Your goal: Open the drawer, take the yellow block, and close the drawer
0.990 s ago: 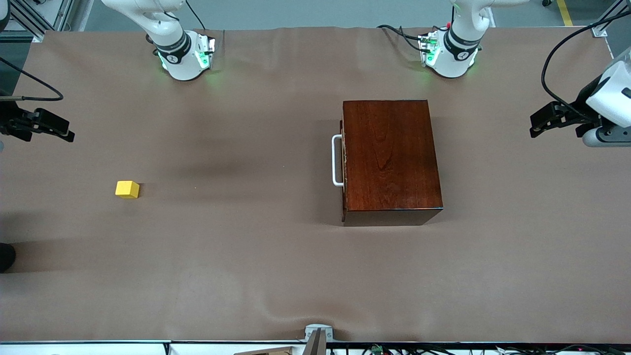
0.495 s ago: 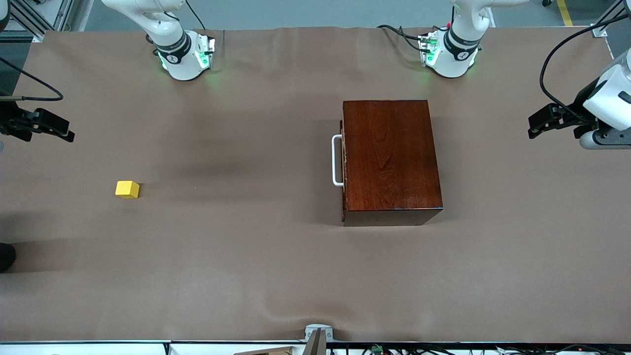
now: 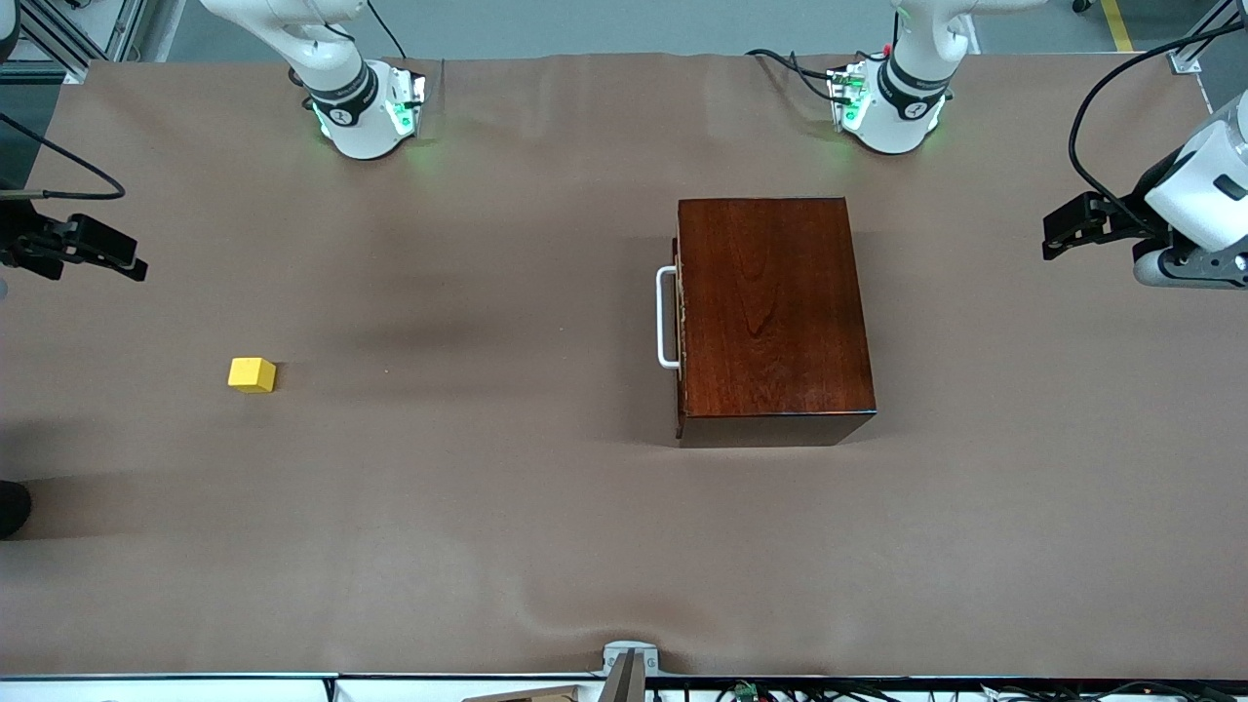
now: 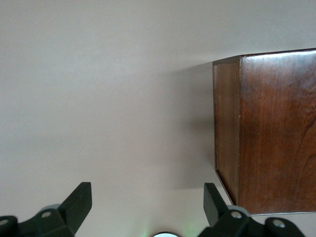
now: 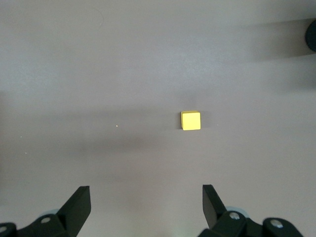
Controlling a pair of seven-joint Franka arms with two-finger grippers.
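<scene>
With the drawer [image 3: 680, 317] shut flush in its glossy reddish-brown wooden box [image 3: 770, 312], only a pale-wood sliver of its front edge is seen, and the white U-shaped bar handle [image 3: 666, 318] sticks out at the box's 9 o'clock in the front view, toward the right arm's end. Fine wood grain is visible on the box top; no brand, label or writing can be read on box or handle. The yellow block [image 3: 253, 374] is seen as a small bright cube, plain-faced, resting bare on the brown table cover [image 3: 468, 507], well apart from the box, at roughly 9 o'clock from it and slightly nearer the front camera. The left gripper [image 4: 148, 205] is held in the air over the table at the left arm's end, at the box's 3 o'clock, fingers spread wide, nothing pinched. The right gripper [image 5: 146, 205] is held over the right arm's end, fingers spread wide and empty, the block lying on the cover below it.
</scene>
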